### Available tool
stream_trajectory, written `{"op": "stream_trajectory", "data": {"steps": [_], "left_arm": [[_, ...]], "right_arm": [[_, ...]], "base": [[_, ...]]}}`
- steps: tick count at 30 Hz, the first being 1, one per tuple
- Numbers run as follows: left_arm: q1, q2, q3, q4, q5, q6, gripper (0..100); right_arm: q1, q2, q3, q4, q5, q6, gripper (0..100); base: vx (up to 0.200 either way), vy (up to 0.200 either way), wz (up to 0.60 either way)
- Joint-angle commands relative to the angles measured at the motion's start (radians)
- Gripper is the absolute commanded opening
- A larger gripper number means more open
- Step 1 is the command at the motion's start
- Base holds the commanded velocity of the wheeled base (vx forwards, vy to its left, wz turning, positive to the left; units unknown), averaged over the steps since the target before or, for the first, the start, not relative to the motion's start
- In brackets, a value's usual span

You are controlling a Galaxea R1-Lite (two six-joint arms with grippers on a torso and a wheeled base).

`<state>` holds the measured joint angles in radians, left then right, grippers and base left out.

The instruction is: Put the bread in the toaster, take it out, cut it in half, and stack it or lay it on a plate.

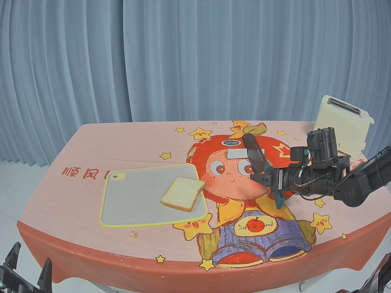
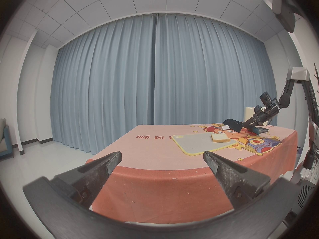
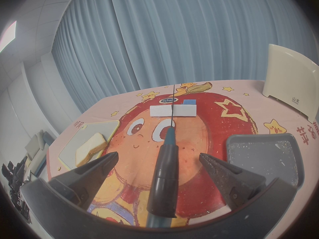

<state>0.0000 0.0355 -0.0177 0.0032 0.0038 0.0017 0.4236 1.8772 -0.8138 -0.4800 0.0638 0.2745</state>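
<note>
You were at cutting: the right gripper [image 1: 262,179] seemingly clamped the black-handled knife [image 3: 164,180]; next it needed lining up over the pale bread slice [image 1: 183,193].

Table [image 1: 81,151]: cutting board [image 1: 134,200] left, toaster [image 1: 346,127] far right, grey plate [image 3: 265,156] near toaster, perhaps crumb [image 1: 132,235] by board.

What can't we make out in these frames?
Toaster slots: insides hidden by viewing angle, head view.
Grey tray: near rim hidden behind right gripper, right wrist view.
Knife blade: edge-on, shape unreadable, right wrist view.
Speck beside cutting board: too small to identify, head view.
</note>
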Motion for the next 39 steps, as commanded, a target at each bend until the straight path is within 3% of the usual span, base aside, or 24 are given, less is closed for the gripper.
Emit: {"op": "stream_trajectory", "data": {"steps": [1, 9, 10, 39], "left_arm": [[0.000, 0.001, 0.018, 0.000, 0.001, 0.000, 100], [0.000, 0.001, 0.018, 0.000, 0.001, 0.000, 100], [0.000, 0.001, 0.018, 0.000, 0.001, 0.000, 100], [0.000, 0.001, 0.018, 0.000, 0.001, 0.000, 100]], "right_arm": [[0.004, 0.006, -0.001, 0.000, 0.001, 0.000, 100], [0.007, 0.028, 0.001, 0.000, 0.001, 0.000, 100], [0.007, 0.028, 0.001, 0.000, 0.001, 0.000, 0], [0.029, -0.136, 0.031, 0.001, -0.007, -0.001, 0]], "base": [[0.000, 0.000, 0.00], [0.000, 0.000, 0.00], [0.000, 0.000, 0.00], [0.000, 0.000, 0.00]]}}
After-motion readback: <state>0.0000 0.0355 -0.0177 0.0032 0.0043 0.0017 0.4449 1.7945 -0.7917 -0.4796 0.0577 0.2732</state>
